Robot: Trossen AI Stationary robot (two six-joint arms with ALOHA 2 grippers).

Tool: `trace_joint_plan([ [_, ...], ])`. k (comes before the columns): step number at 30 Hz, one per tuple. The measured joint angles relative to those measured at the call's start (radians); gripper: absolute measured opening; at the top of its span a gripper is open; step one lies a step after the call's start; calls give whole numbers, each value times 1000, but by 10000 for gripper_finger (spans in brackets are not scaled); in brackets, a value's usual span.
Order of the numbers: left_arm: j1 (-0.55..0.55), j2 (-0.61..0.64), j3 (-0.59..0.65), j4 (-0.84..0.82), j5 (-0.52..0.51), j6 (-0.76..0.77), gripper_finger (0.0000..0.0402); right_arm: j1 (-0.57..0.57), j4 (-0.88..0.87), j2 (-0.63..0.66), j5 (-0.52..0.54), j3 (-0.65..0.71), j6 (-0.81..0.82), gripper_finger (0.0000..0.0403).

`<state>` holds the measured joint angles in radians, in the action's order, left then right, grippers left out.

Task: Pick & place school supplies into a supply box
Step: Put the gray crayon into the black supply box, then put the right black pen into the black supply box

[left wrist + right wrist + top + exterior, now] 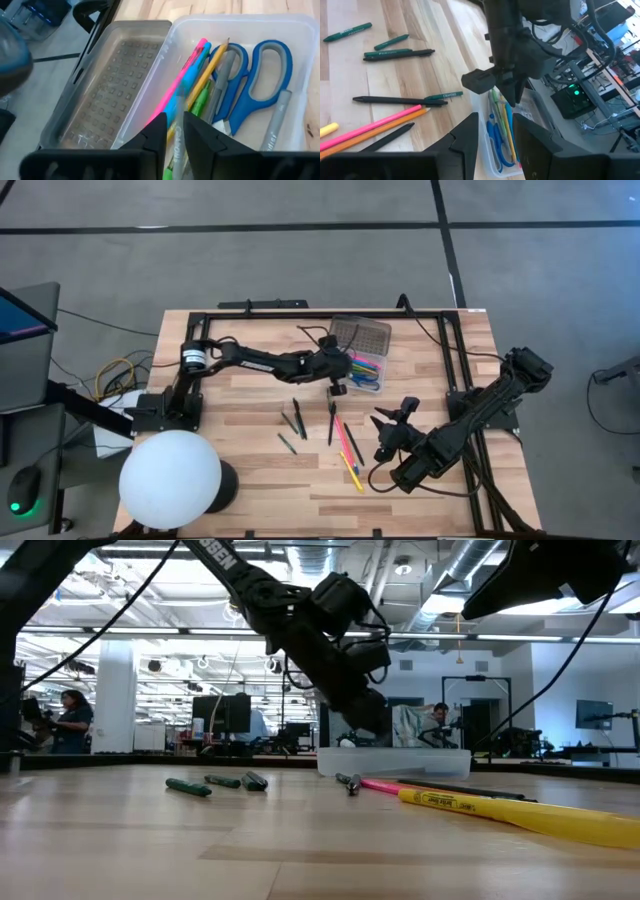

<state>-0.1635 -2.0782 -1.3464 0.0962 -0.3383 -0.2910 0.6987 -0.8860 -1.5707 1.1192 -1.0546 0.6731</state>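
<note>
A butcher-block table (pixel 240 470) stands on a grey floor, with a large open workshop behind it in the low view, where a person (pixel 70 720) is visible at far left. A white globe lamp (pixel 170 478) sits at the table's lower left in the high view.

Just above the frame's centre lies the supply box (pixel 372 372), its dotted lid (pixel 359 334) swung open beside it. In the tray lie blue-handled scissors (pixel 252 80), a pink marker (pixel 175 85), a wood-coloured pencil (pixel 207 75) and grey pens (pixel 275 120).

The left end effector (pixel 338 387) hangs over the box's near-left edge; its fingers (pixel 155 137) stand slightly apart with a grey crayon (pixel 172 160) between them, though whether they grip it cannot be told.

The right end effector (pixel 385 425) waits right of centre, above the table, its jaws apart and empty.

Loose on the table, below centre, are green crayons (pixel 387 42), black pens (pixel 395 100), a pink pen (pixel 345 438) and a yellow highlighter (pixel 470 805).
</note>
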Motion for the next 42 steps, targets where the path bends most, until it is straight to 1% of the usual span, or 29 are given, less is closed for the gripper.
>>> trace_joint_plan([
  [7, 7, -1, -1, -1, 1, -27, 98, -1, 1, 0, -6, 0, 0, 112],
  [11, 6, -1, -1, -14, 36, -28, 114, -1, 3, 0, -5, 0, 0, 112],
  [15, 13, 8, -1, -45, 41, -49, 122, -1, 3, 0, -5, 0, 0, 112],
  [18, 24, 41, -1, -84, 40, -70, 123, -1, 3, 0, 1, 0, 0, 112],
  [21, 41, 92, -1, -157, 39, -79, 124, -2, 0, 0, 3, 0, 0, 112],
  [24, 61, 154, -1, -265, 34, -77, 124, -8, -3, 0, 4, 0, 0, 112],
  [27, 85, 219, -2, -373, 4, -58, 124, -22, -4, 0, 4, 0, 0, 112],
  [30, 112, 274, -2, -501, -4, -25, 124, -45, -4, 0, 4, 0, 0, 112],
  [36, 179, 377, 11, -743, 24, 93, 124, -107, 0, 0, 4, 0, 0, 112],
  [39, 223, 412, 42, -787, 18, 149, 124, -134, 4, -7, -1, 0, 0, 112],
  [42, 267, 454, 115, -780, 15, 159, 124, -157, 11, -16, -24, 0, -1, 112],
])
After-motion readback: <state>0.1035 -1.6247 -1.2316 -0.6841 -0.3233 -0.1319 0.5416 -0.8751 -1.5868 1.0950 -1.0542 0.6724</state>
